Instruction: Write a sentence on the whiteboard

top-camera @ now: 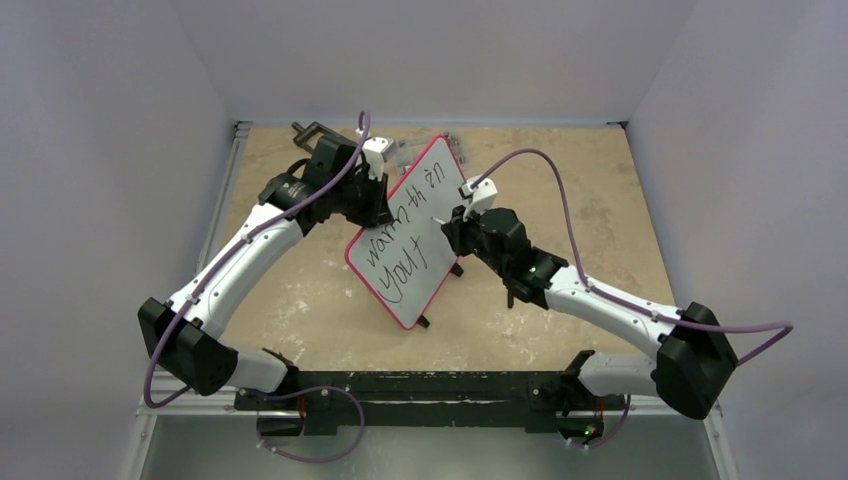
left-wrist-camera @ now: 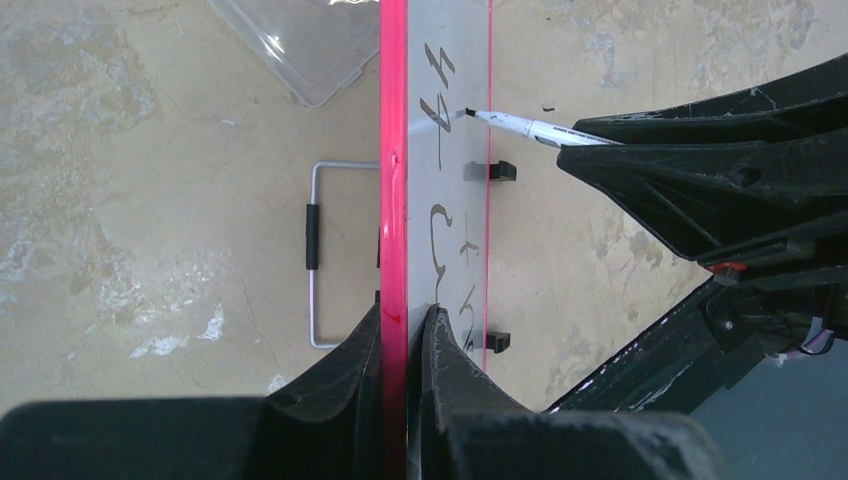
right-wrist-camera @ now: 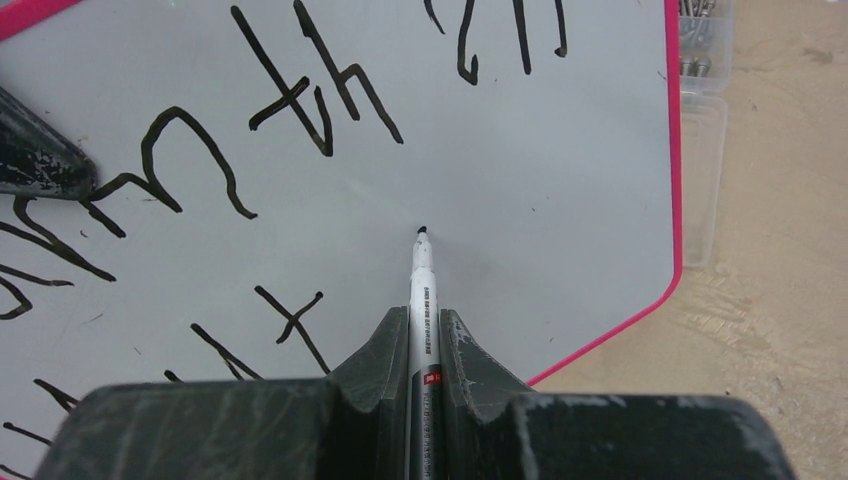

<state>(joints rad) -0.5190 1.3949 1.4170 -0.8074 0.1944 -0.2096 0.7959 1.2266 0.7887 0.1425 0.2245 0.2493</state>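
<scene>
The whiteboard (top-camera: 425, 205), white with a red rim, stands tilted up mid-table. My left gripper (top-camera: 378, 208) is shut on its left rim; the left wrist view shows the board (left-wrist-camera: 395, 150) edge-on, the gripper (left-wrist-camera: 405, 312) clamped on the rim. The sentence (top-camera: 398, 245) reads in two black lines, also in the right wrist view (right-wrist-camera: 290, 90). My right gripper (top-camera: 452, 228) is shut on a white marker (right-wrist-camera: 421, 275). The marker tip sits at the board (right-wrist-camera: 560, 200) below the first line, right of the second; the gripper (right-wrist-camera: 424, 315) is close behind. The marker (left-wrist-camera: 520, 126) meets the board.
A clear plastic box (left-wrist-camera: 310, 45) of small parts lies behind the board, also in the right wrist view (right-wrist-camera: 700, 150). A bent wire handle with a black grip (left-wrist-camera: 312, 240) lies on the table behind the board. Black feet (left-wrist-camera: 503, 170) stick out from the board's bottom edge.
</scene>
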